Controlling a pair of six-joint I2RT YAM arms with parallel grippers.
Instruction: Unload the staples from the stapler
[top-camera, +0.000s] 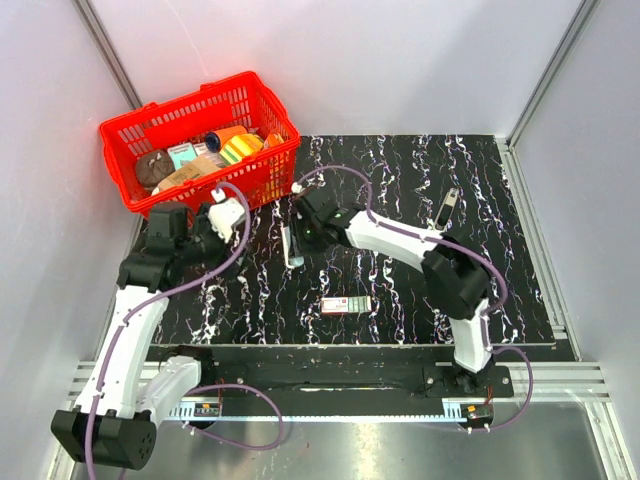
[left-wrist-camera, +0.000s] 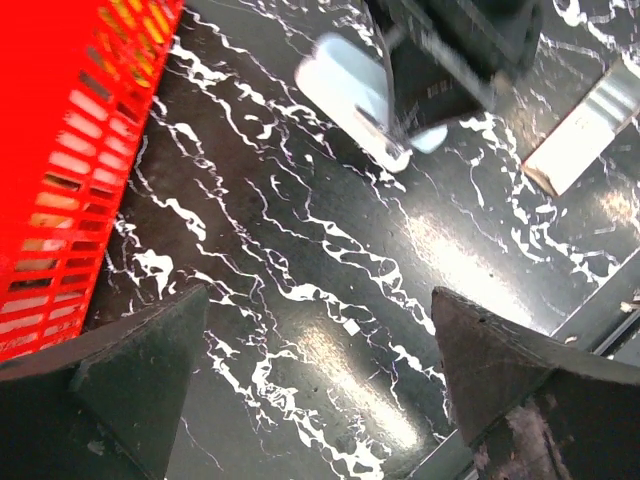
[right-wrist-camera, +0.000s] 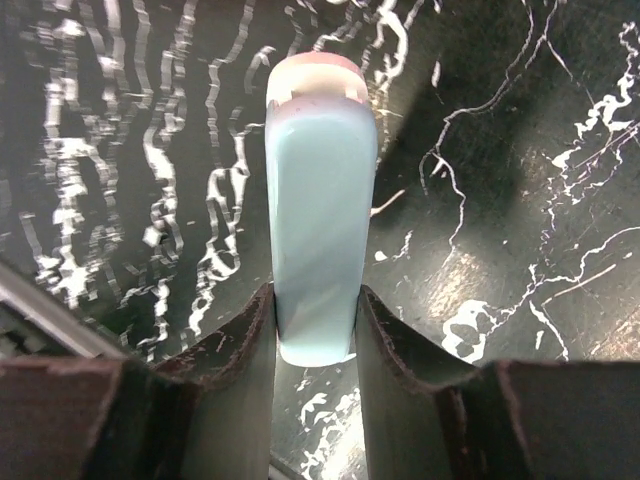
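Where the black marbled mat (top-camera: 420, 280) reaches its far left corner, a red basket (top-camera: 200, 150) stands loaded with assorted goods. Just in front of it, the left gripper (left-wrist-camera: 320, 370) is above the mat with its jaws spread wide and nothing between them. Further right, near the mat's centre, the right gripper (right-wrist-camera: 315, 330) is clamped on the stapler (right-wrist-camera: 320, 240), one finger pressed to each long side at its near end. The stapler's rounded far end projects beyond the fingertips. Whether the stapler touches the mat cannot be determined. A small flat box (top-camera: 347, 305) lies nearer the bases, apart from both grippers. A metal strip (top-camera: 447, 208) lies toward the far right.
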